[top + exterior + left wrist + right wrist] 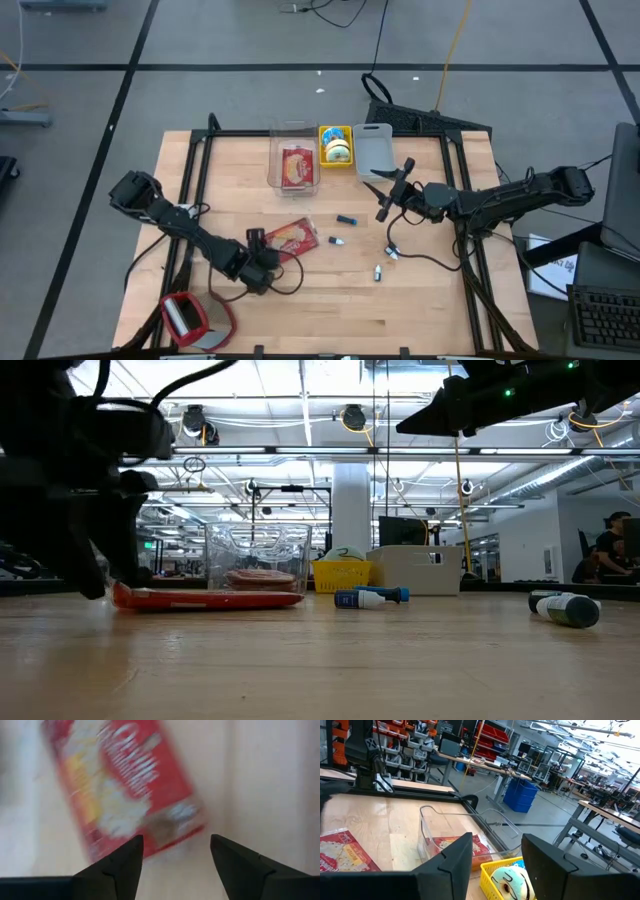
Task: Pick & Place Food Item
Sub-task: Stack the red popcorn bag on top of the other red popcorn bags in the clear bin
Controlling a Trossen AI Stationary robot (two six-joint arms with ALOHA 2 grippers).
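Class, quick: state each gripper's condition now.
Left gripper: open, just short of the red food packet.
Right gripper: open, empty, raised above the table.

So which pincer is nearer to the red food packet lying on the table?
Left. The left pincer is right beside the red packet; the right pincer hangs farther off, near the grey bin.

From my left wrist camera the red food packet [125,785] is smeared with blur, its print unreadable, its far end cut off by the frame.
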